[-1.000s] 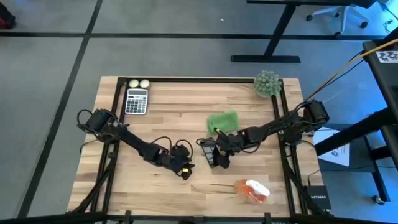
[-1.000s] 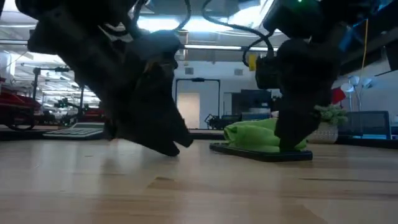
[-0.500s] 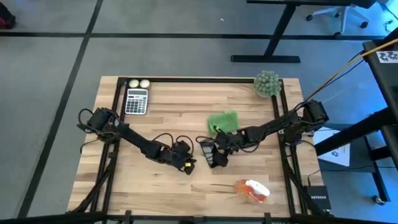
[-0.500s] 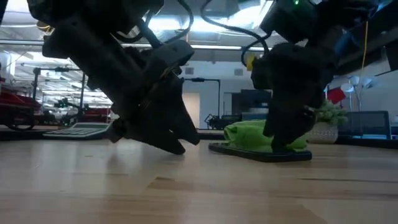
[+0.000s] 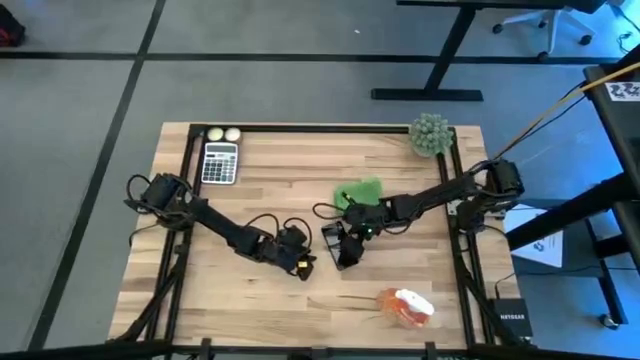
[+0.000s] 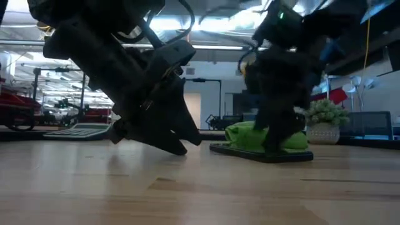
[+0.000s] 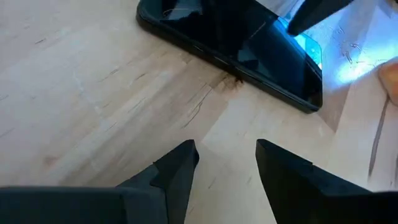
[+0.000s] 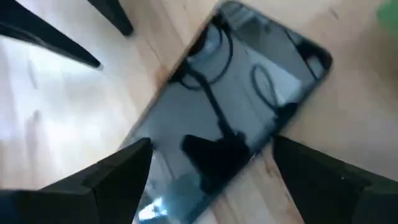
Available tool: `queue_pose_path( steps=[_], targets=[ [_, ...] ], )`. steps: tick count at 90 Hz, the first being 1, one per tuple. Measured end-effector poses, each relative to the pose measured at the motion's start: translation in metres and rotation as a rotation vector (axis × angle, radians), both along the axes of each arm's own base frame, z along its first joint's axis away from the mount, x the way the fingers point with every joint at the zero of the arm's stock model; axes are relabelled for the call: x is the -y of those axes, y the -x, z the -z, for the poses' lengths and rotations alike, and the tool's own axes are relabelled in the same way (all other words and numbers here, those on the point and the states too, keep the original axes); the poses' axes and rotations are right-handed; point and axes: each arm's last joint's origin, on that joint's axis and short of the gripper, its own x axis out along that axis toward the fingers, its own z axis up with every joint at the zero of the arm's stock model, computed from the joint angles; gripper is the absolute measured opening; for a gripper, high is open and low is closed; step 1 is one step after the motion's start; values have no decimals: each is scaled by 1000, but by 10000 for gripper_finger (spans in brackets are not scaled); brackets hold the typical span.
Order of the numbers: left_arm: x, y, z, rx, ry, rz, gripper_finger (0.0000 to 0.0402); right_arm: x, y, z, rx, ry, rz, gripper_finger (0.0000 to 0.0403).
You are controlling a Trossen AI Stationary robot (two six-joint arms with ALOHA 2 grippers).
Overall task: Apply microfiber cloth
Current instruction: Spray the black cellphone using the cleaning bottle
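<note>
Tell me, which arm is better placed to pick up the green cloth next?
Probably the right. The right gripper hangs open over the phone, with the microfiber cloth just beyond it. The left gripper is farther away.

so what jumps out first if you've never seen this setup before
Probably the two dark arms meeting mid-table over a black phone, with the right gripper open just above its screen and the left gripper open beside it. Next, the bright green cloth bunched just behind the phone, and the orange-and-white object near the front edge.
</note>
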Motion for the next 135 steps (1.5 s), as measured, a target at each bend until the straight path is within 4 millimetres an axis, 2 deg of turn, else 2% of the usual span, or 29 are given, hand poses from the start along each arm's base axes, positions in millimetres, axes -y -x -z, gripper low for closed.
queue_pose_path(
  steps=[12, 45, 54, 65, 81, 93, 116, 135],
  targets=[
    [0, 0, 0, -5, 3, -1, 156, -6, -7, 7, 40, -9, 33, 325],
    [0, 2, -4, -9, 7, 4, 156, -20, -11, 4, 119, -14, 60, 325],
    [3, 6, -14, 6, 13, 15, 156, -21, -10, -5, 104, -34, 5, 325],
    [8, 11, -31, 48, 32, 0, 156, -19, -5, -24, 75, -16, -37, 325],
    [14, 18, -32, 53, 41, -99, 156, -15, 8, -38, 10, 60, -16, 325],
    [15, 17, -21, 48, 158, -208, 156, -15, 6, -32, -1, 66, -13, 325],
    [24, 7, 9, 85, 276, -264, 156, -20, -2, -7, -41, 60, -27, 325],
    [13, 1, 14, 90, 324, -330, 156, -32, -2, -2, -36, 99, -1, 325]
  ],
)
